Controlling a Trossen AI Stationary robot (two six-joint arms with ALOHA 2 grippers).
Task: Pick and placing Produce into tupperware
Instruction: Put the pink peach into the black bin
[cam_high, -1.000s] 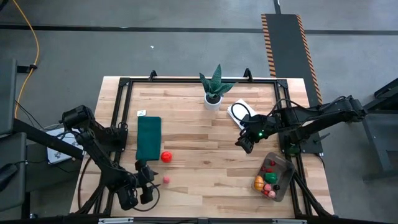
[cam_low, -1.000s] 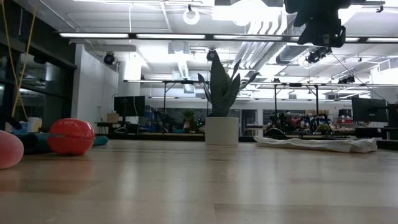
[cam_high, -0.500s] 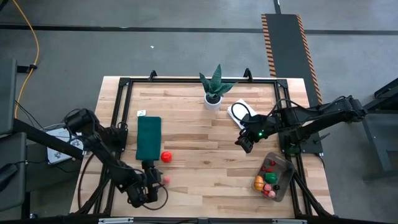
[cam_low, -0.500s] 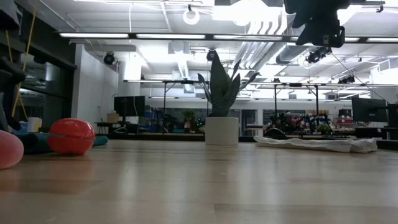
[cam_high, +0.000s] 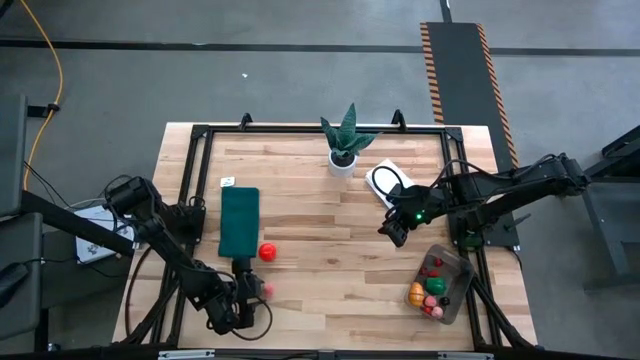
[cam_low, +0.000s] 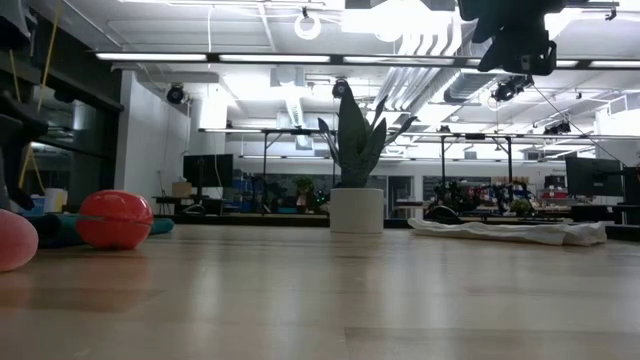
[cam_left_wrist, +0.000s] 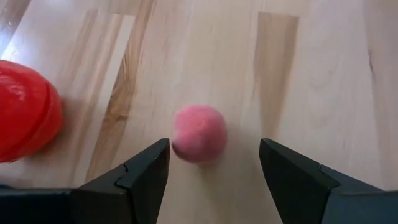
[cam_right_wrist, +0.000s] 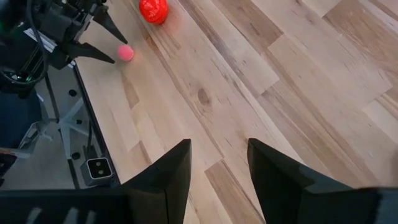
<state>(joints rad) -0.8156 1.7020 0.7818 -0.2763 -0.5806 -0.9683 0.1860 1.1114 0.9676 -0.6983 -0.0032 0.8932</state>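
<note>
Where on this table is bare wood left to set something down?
The wide middle is bare, between the red toy tomato and the clear grey container. The front centre edge is bare too. Crowded: around the open left gripper and small pink ball.

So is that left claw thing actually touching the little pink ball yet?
Apart. In the left wrist view, the pink ball lies on the table between the left end effector's open fingers, with bare wood showing on both sides of it.

Grey concrete floor (cam_high: 300, 80) surrounds the wooden table (cam_high: 330, 270), with a hazard-striped black strip (cam_high: 460, 70) lying on it and a yellow cable (cam_high: 50, 70) hanging above it at the left. Beyond the table, fluorescent ceiling lights (cam_low: 250, 58), ducts and distant workbenches (cam_low: 480, 170) fill a workshop hall.
</note>
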